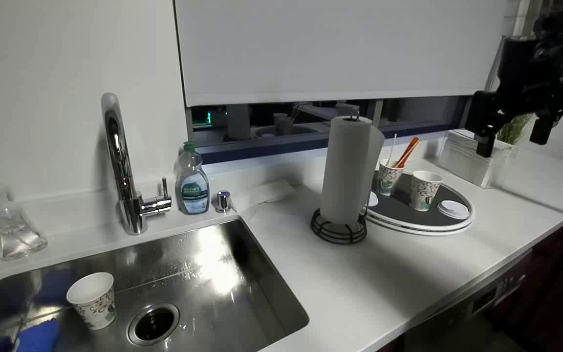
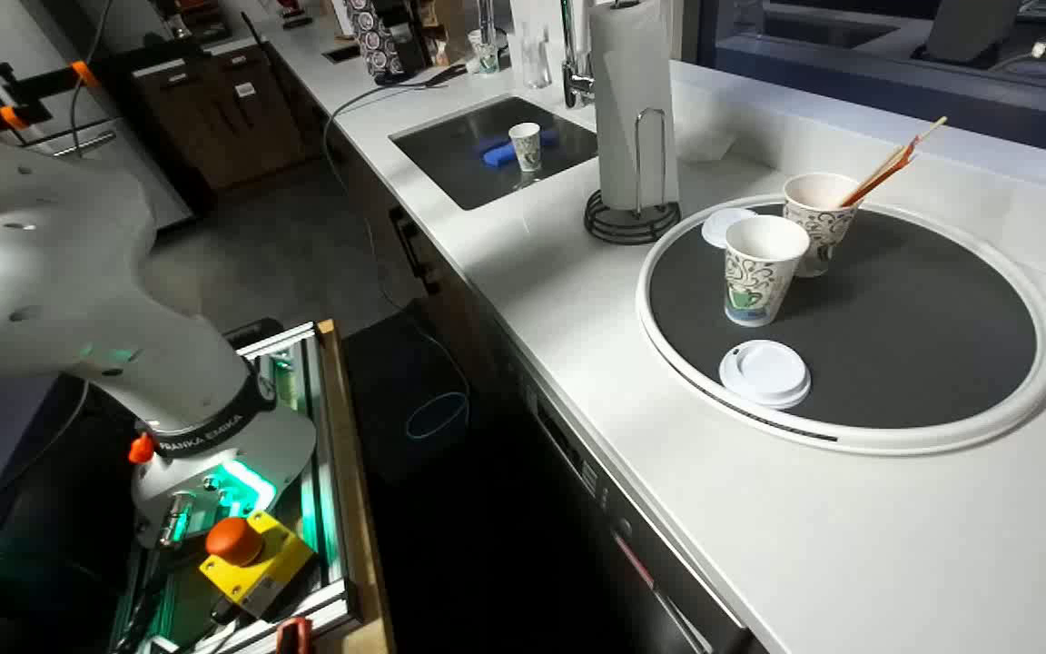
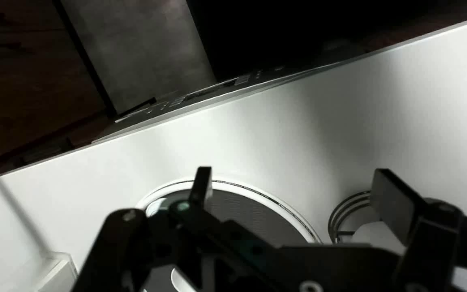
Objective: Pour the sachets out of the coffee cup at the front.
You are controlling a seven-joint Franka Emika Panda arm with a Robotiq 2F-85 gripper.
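Note:
The pale mug with a side handle is out of view, and no sachets show. A patterned white paper cup [image 1: 424, 191] stands upright at the front of the round dark tray [image 1: 421, 231]; it also shows in an exterior view [image 2: 759, 283]. Its bottom inside is hidden. Behind it stands a similar paper cup [image 1: 390, 180] with orange and pale sticks [image 2: 886, 168]. My gripper [image 1: 513, 139] is open and empty, high above the counter at the far end beyond the tray. In the wrist view the open fingers [image 3: 292, 177] frame the counter and tray edge.
A paper towel roll [image 1: 347, 171] on a wire stand is beside the tray. White lids [image 2: 766, 372] lie on the tray. The sink [image 1: 262, 278] holds another paper cup [image 1: 95, 302]. A white box [image 1: 477, 164] with a plant stands near the wall.

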